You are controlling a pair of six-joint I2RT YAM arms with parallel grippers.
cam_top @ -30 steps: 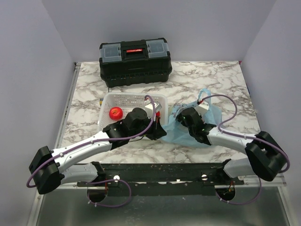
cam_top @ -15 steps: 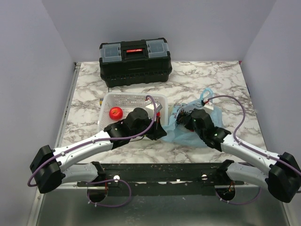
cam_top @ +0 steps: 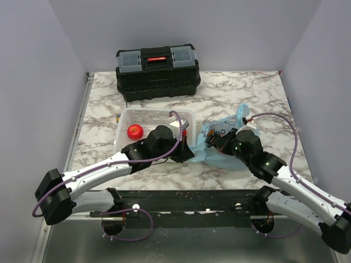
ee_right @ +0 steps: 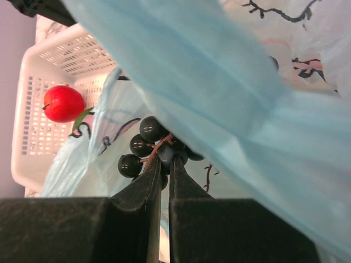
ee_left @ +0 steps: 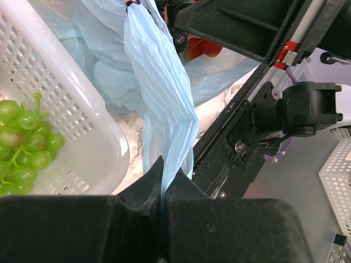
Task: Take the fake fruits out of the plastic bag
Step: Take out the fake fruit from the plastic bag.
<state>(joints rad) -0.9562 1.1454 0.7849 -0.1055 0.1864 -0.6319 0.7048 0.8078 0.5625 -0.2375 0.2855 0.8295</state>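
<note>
One grape bunch [ee_right: 143, 143] is pinched by the right gripper [ee_right: 163, 160]. The bag [ee_left: 159, 98] is clamped by the left gripper [ee_left: 163, 189]. Lifting the bunch out is needed next.

Robotics lab test cell. Evidence: plain lilac walls [cam_top: 33, 82] enclosing a marble-print worktop [cam_top: 230, 93]; two robot arms [cam_top: 104, 172] bolted to a metal rail [cam_top: 186, 198]; black toolbox [cam_top: 157, 71] well beyond the left hand [cam_top: 189, 149].

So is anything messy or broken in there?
Nothing is spilled or broken. Only the plastic bag looks scrunched: the left gripper, jaws shut, pinches a fold of it beside the white basket. The right gripper grips the dark grape bunch.
</note>
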